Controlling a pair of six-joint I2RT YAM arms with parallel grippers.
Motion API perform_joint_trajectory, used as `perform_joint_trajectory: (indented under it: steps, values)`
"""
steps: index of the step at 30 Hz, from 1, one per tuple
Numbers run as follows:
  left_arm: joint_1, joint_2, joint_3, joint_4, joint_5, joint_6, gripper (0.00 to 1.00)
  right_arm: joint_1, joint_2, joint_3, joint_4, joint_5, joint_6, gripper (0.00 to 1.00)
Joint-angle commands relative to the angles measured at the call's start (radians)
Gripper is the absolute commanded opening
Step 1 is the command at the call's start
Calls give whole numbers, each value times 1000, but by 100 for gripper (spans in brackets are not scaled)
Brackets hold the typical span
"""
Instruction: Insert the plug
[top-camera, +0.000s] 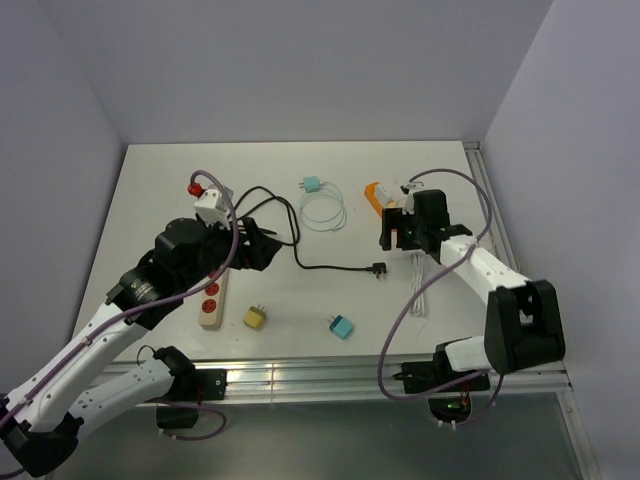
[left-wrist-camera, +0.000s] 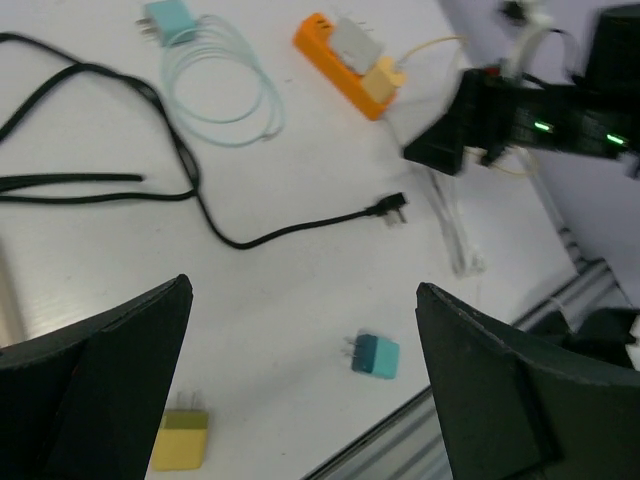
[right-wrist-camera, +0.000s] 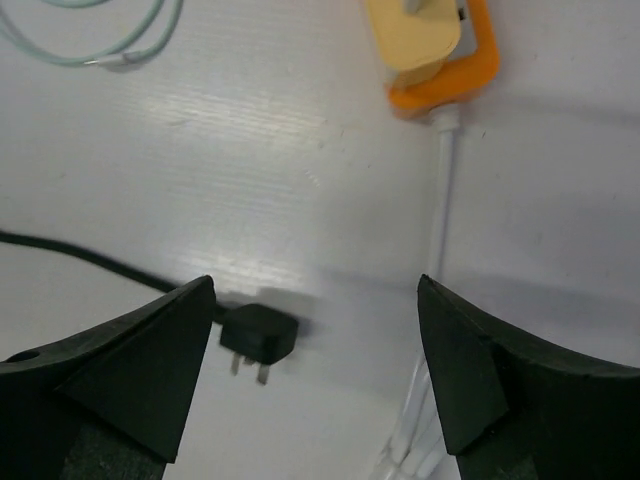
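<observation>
A black plug (top-camera: 380, 269) on the end of a black cable (top-camera: 325, 265) lies flat on the white table, prongs bare. In the right wrist view the black plug (right-wrist-camera: 258, 333) sits just inside the left finger of my open right gripper (right-wrist-camera: 315, 370), untouched. The right gripper (top-camera: 393, 240) hovers between that plug and an orange power strip (top-camera: 373, 196). A cream-yellow adapter (right-wrist-camera: 415, 40) sits in the orange strip (right-wrist-camera: 470, 75). My left gripper (top-camera: 262, 248) hangs open and empty over the table's middle. A long white power strip (top-camera: 210, 300) with red sockets lies under the left arm.
Loose adapters lie near the front edge: a yellow one (top-camera: 256, 317) and a teal one (top-camera: 342, 327). Another teal plug (top-camera: 312, 185) with a coiled pale cable (top-camera: 323, 212) is at the back. A white cable (top-camera: 420, 285) trails from the orange strip toward the front rail (top-camera: 330, 378).
</observation>
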Motion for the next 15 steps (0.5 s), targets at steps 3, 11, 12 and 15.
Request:
perform_joint_trajectory:
  steps: [3,11,12,15]
  values:
    - [17,124,99,-154,-256,-99,99,103,-215,-16,-51,64,176,98]
    - [263,323,124,-324,-244,-240,88,296,-255,127,-121,-60,368,100]
    - [288,328,105,-320,-244,-260,89,295,-244,134,-124,-129,341,100]
    - [373,345,52,-335,-244,-346,93,295,-245,92,-35,-276,357,100]
